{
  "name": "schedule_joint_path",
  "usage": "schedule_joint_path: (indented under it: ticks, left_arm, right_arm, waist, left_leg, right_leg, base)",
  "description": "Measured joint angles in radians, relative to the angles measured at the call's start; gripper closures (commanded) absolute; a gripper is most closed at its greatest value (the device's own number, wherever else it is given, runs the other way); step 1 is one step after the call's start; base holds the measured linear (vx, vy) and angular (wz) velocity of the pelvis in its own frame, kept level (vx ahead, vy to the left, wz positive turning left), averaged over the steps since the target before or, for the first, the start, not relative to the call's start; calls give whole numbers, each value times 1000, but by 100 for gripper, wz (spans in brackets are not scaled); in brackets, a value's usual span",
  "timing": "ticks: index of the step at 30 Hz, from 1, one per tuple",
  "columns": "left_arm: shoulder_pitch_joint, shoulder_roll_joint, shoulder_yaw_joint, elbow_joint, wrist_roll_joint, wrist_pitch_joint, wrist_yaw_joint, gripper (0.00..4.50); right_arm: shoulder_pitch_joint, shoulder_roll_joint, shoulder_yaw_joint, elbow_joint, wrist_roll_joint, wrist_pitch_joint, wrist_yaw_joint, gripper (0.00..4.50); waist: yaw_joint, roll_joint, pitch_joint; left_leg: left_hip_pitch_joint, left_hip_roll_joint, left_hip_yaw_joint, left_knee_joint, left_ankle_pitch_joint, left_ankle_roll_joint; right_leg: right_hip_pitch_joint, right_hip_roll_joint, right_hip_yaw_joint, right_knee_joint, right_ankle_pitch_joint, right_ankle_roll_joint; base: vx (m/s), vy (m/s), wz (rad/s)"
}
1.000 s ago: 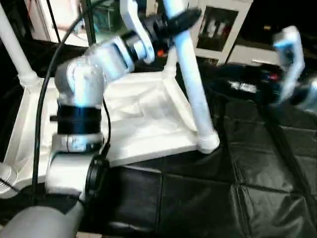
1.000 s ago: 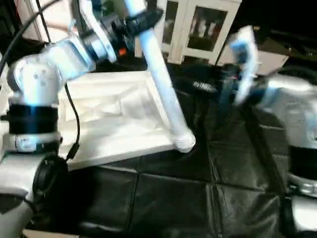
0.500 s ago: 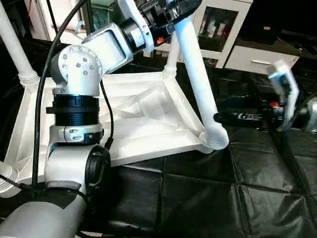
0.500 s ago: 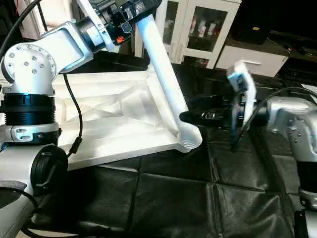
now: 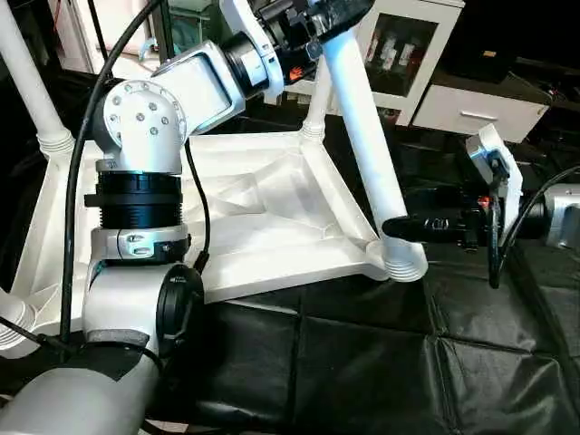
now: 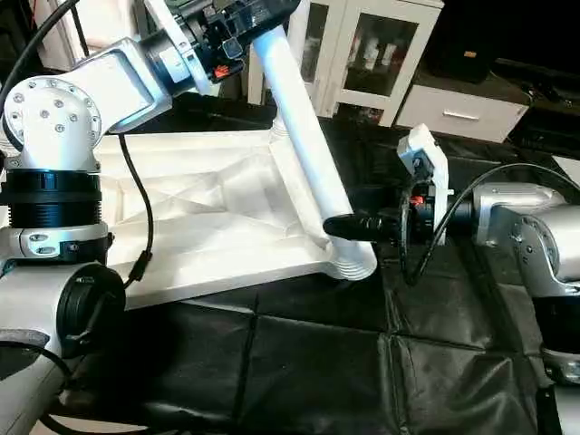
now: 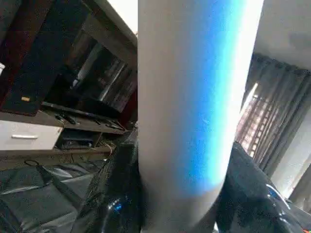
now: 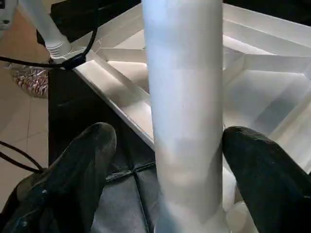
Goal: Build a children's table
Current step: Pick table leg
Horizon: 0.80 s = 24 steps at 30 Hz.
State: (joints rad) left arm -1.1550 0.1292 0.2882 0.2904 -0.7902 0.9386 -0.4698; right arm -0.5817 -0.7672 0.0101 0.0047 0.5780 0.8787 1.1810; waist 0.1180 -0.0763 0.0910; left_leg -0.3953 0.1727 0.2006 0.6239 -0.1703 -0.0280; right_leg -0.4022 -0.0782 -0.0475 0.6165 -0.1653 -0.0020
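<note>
We are seating a leg in the near-right socket of the upturned table top on the worktop. Our left end effector clamps its upper end; our right end effector straddles its base, fingers apart. Next: squeeze and press it home.

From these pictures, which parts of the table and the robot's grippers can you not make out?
- Top end of the held leg: cut off by the upper edge in both eye views.
- Left gripper: its fingers are pressed around the leg, so the contact is hidden; the left wrist view gives a blurred close-up.
- Near edge of the table top: partly hidden behind the robot's left arm.
- Right gripper: open around the leg's base; touch cannot be judged.
</note>
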Motion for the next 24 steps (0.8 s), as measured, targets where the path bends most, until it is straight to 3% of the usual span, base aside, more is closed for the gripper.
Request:
schedule_joint_path:
  ticks: [5,8,11,14,17,19,21,24]
  left_arm:
    - [0,-2,-1,0,-1,3,0,296]
    - [0,-2,-1,0,-2,5,0,296]
    - [0,-3,-2,0,-2,6,-1,296]
    - [0,-3,-2,0,-2,6,-3,296]
    - [0,-3,-3,0,-2,10,-3,296]
    - [0,-3,-4,0,-2,15,-3,296]
    - [0,-3,-5,-1,-2,16,-4,296]
    - [0,-3,-10,-2,-3,20,-8,296]
  right_arm:
    - [26,-4,39,-10,-12,-11,2,65]
    - [33,-5,70,-11,-48,-25,-3,102]
    - [33,-5,95,-12,-73,-34,-11,102]
    - [33,1,100,-13,-75,-34,-18,102]
    - [33,1,114,-17,-77,-38,-18,138]
    - [33,1,117,-19,-80,-38,-18,138]
    - [33,1,117,-19,-82,-39,-18,176]
    - [33,1,117,-19,-84,-40,-18,180]
  waist:
    - [1,-1,-1]
    - [-1,-1,-1]
    - [-2,-1,-1]
    - [-1,-1,-1]
    - [-1,-1,-1]
    - [-1,-1,-1]
    - [-1,-1,-1]
    - [-1,-1,-1]
  left_leg:
    - [0,0,0,0,0,0]
    - [0,0,0,0,0,0]
    - [0,0,0,0,0,0]
    - [0,0,0,0,0,0]
    - [0,0,0,0,0,0]
    - [0,0,0,0,0,0]
    - [0,0,0,0,0,0]
    - [0,0,0,0,0,0]
  right_leg:
    - [0,0,0,0,0,0]
    - [0,0,0,0,0,0]
    - [0,0,0,0,0,0]
    - [0,0,0,0,0,0]
    - [0,0,0,0,0,0]
    - [0,0,0,0,0,0]
    - [0,0,0,0,0,0]
    - [0,0,0,0,0,0]
  base:
    - [0,0,0]
    - [0,0,0]
    - [0,0,0]
    - [0,0,0]
    - [0,0,0]
    - [0,0,0]
    - [0,0,0]
    - [0,0,0]
